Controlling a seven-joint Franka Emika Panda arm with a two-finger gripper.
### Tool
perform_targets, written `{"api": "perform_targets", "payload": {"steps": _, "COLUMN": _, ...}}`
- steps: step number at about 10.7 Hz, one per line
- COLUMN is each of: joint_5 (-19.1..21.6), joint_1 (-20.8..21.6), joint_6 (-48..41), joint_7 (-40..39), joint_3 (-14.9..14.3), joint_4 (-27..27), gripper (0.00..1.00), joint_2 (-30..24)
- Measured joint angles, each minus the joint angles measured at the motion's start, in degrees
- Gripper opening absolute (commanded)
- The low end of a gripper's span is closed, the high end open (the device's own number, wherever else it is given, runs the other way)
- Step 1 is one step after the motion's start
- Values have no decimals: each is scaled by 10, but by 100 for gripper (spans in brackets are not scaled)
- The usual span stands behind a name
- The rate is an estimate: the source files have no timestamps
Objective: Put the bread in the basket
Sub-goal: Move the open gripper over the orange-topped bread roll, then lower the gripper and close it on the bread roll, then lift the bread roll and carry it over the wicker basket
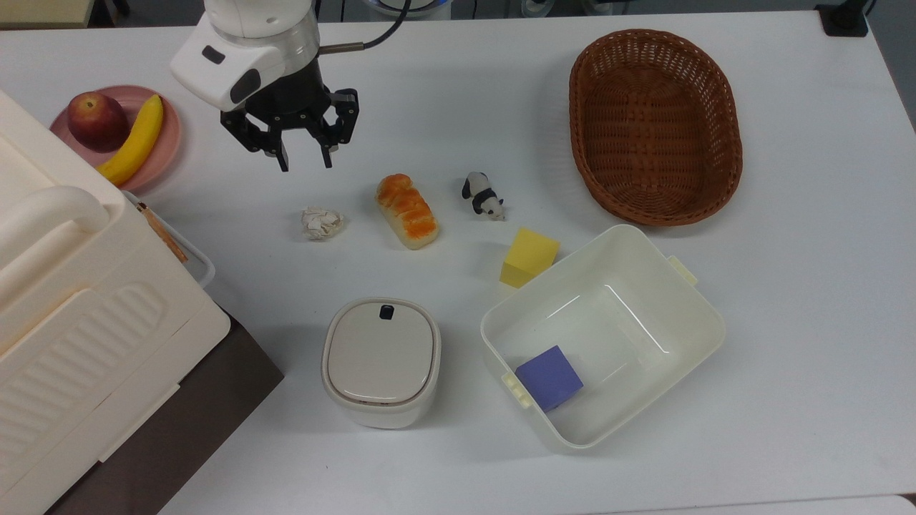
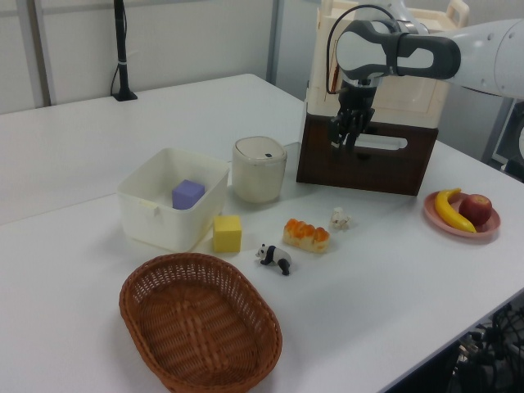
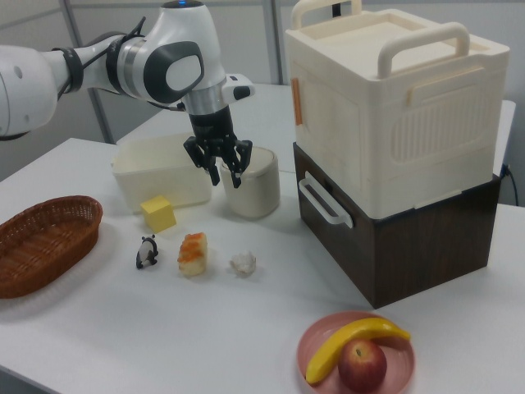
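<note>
Bread [image 1: 407,211] glossy orange-brown, cream-sided, on table; pincer [image 1: 305,161] empty, narrowly parted.

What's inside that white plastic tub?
A single purple cube sits in one corner of the white tub; the tub's floor around it looks bare. Whatever lies under the cube is covered.
</note>
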Motion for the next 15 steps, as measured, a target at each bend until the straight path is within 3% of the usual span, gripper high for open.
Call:
{"api": "perform_targets", "payload": {"steps": 2, "joint_5": 0, "joint_1": 11, "joint_6": 0, "joint_7": -9, "joint_3": 1, "joint_4": -5, "gripper": 77, "joint_2": 1}}
{"api": "perform_targets", "payload": {"steps": 3, "joint_5": -4, "joint_1": 24, "joint_6": 0, "joint_7": -12, "joint_3": 1, "joint_4": -16, "gripper": 96, "joint_2": 4}}
{"api": "perform_targets", "payload": {"steps": 4, "joint_5": -15, "joint_1": 38, "joint_6": 0, "joint_7": -14, "joint_3": 2, "joint_4": -29, "gripper": 100, "joint_2": 9}}
{"api": "perform_targets", "payload": {"steps": 8, "joint_5": -91, "joint_1": 78, "joint_6": 0, "joint_7": -18, "joint_3": 2, "joint_4": -47, "gripper": 100, "joint_2": 66}}
{"api": "perform_targets", "payload": {"steps": 11, "joint_5": -96, "joint_1": 105, "joint_6": 0, "joint_7": -19, "joint_3": 2, "joint_4": -48, "gripper": 100, "joint_2": 108}}
{"api": "perform_targets", "payload": {"steps": 12, "joint_5": -96, "joint_1": 114, "joint_6": 0, "joint_7": -19, "joint_3": 3, "joint_4": -48, "gripper": 95, "joint_2": 118}}
{"api": "perform_targets", "payload": {"steps": 15, "joint_5": -96, "joint_1": 130, "joint_6": 0, "joint_7": -19, "joint_3": 3, "joint_4": -49, "gripper": 26, "joint_2": 143}}
